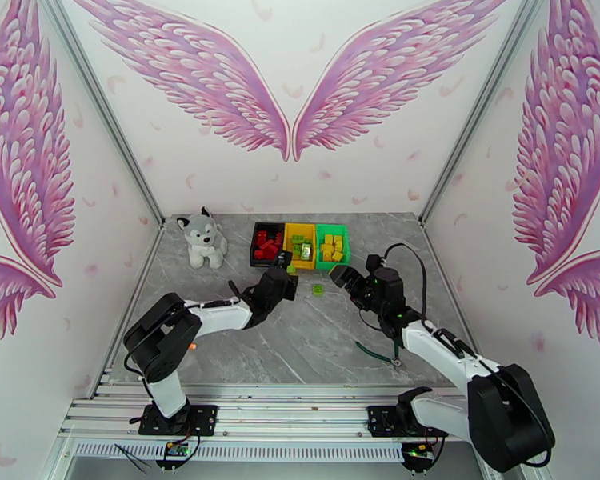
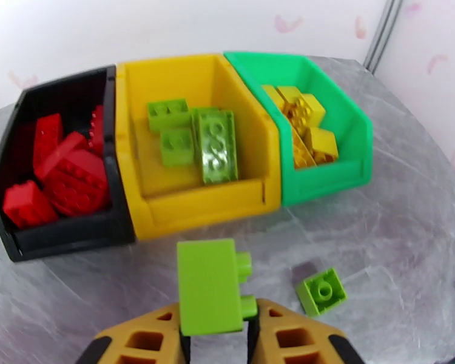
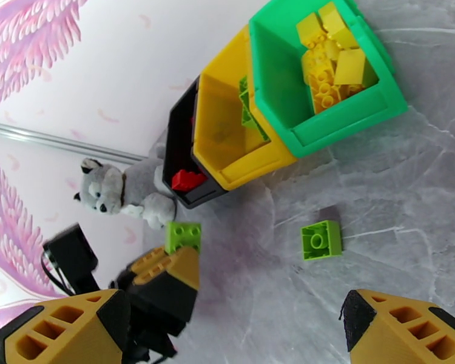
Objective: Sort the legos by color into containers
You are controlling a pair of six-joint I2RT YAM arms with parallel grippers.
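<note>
Grey marble tabletop (image 1: 300, 354) holds three bins (image 1: 300, 226) beneath pink-winged white walls (image 1: 292, 186).

Green brick (image 2: 208, 285) in left end effector (image 2: 218, 323) (seemingly clamped), near yellow bin (image 2: 197, 204)

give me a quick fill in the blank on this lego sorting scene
1. The left gripper is shut on a ___ brick.
2. The black bin holds ___ bricks.
3. The yellow bricks lie in the ___ bin.
4. The right gripper has its jaws ___.
Missing words: green; red; green; open
</note>
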